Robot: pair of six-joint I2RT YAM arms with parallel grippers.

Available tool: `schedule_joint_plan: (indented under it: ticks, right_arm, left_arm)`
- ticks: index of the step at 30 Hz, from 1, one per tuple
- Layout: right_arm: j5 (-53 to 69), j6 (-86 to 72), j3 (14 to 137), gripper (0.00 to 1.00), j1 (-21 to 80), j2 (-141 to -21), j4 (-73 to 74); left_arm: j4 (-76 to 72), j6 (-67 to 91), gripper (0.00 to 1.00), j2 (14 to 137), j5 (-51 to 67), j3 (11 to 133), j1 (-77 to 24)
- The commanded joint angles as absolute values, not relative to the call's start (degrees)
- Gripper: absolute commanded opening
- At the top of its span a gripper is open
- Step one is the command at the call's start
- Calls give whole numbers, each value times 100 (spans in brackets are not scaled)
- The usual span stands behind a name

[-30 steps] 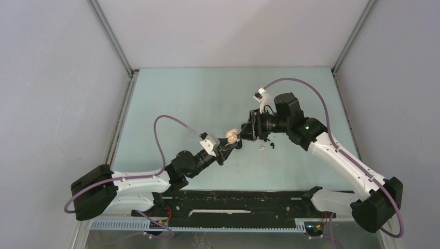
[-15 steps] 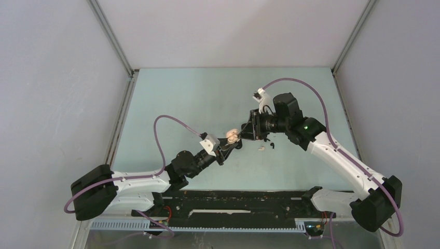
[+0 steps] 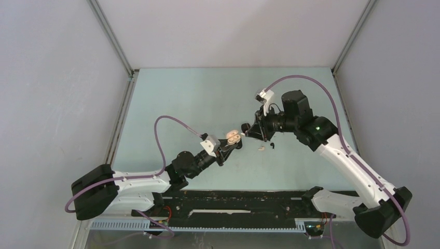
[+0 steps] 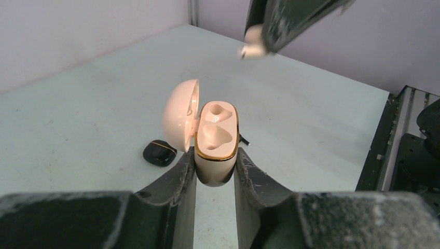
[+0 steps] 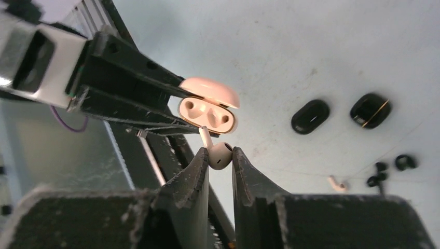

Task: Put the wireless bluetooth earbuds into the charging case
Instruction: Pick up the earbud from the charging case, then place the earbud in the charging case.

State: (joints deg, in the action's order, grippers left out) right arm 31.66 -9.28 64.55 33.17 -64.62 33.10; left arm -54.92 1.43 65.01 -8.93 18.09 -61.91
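My left gripper (image 4: 215,155) is shut on a cream charging case (image 4: 217,140) with a gold rim. The case stands upright, its lid (image 4: 181,114) hinged open to the left, and both wells hold nothing. Above and just right of it, my right gripper (image 5: 220,154) is shut on a white earbud (image 5: 220,155) whose stem points toward the case (image 5: 207,114). In the left wrist view that earbud (image 4: 252,42) hangs clear above the case. From the top view, the case (image 3: 234,136) and the right gripper (image 3: 245,128) sit close together mid-table.
Two black pebble-shaped cases (image 5: 310,116) (image 5: 370,110) lie on the table beyond the held case. Another white earbud (image 5: 337,182) and several small black earbuds (image 5: 384,168) lie to the right. One black case (image 4: 159,152) lies left of my left fingers.
My right arm has shifted right and drawn its gripper slightly back from the case. The left arm and the case have stayed still.
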Motion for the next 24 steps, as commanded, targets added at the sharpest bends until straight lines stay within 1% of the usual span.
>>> schedule_joint_plan:
  ticks: [1,7,12,15,19,24]
  right_arm:
    - [2789,1472,7070,0,3661,-6081,3883]
    - [1375,4907,6921,0,4962,-5604,4310]
    - [411,7177,6316,0,5719,-5177,3894]
    - [-147,8409,5739,0,6116,-4940,3473]
    - [-467,9652,5026,0,6432,-4620,2683]
    - [-477,10325,4534,0,6652,-4390,2240]
  left_arm:
    - [-5605,9,0,6487,-964,1749,-6223]
    - [-5467,9,0,6497,-799,1830,-6227]
    - [-5343,60,0,6570,-554,1942,-6223]
    - [-5272,120,0,6594,-437,2008,-6223]
    - [-5209,211,0,6592,-299,2069,-6223]
    - [-5037,230,0,6574,-141,2151,-6223]
